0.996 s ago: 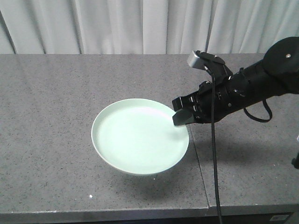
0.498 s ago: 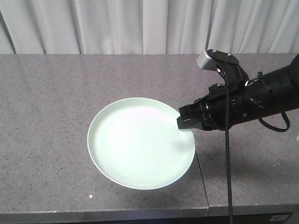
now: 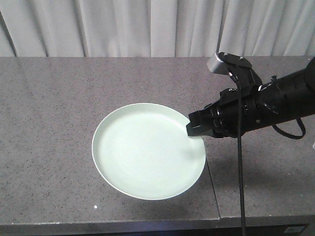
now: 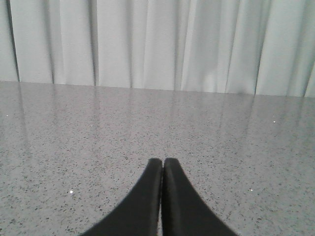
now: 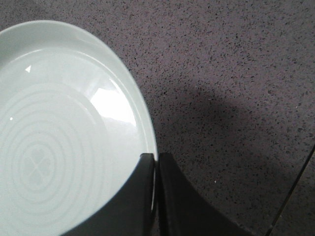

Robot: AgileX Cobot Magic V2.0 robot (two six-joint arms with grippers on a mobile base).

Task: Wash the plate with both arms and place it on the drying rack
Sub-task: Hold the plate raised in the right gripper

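Compared to a second ago, the plate (image 3: 147,150) is sitting a bit lower and bigger in the front view, and its shadow (image 3: 162,194) is spreading out under the near edge, so it looks like it's hanging clear of the counter (image 3: 49,98). Since half a second ago it's basically not moving.

The right gripper (image 3: 194,129) is pinching the plate's rim. In the right wrist view the two fingers of the right gripper (image 5: 156,157) are squeezing the rim with only a sliver of gap between them. The rest of the plate (image 5: 59,137) is spreading out to the left of the fingers, and bare counter (image 5: 221,73) is lying to their right. The fingers are covering a small bit of the rim where they're biting on.

A black cable (image 3: 240,172) is dangling down in front of the right arm (image 3: 285,93) and cutting across it in the front view. A seam (image 3: 212,182) in the counter is running just below and right of the fingertips. A grey camera block (image 3: 224,61) is riding up above the fingers.

The left gripper (image 4: 162,161) has its fingers pressed together with nothing between them, and it's hanging over speckled counter (image 4: 74,128). Straight past the fingertips, a pale curtain (image 4: 147,44) is hanging at the far end.
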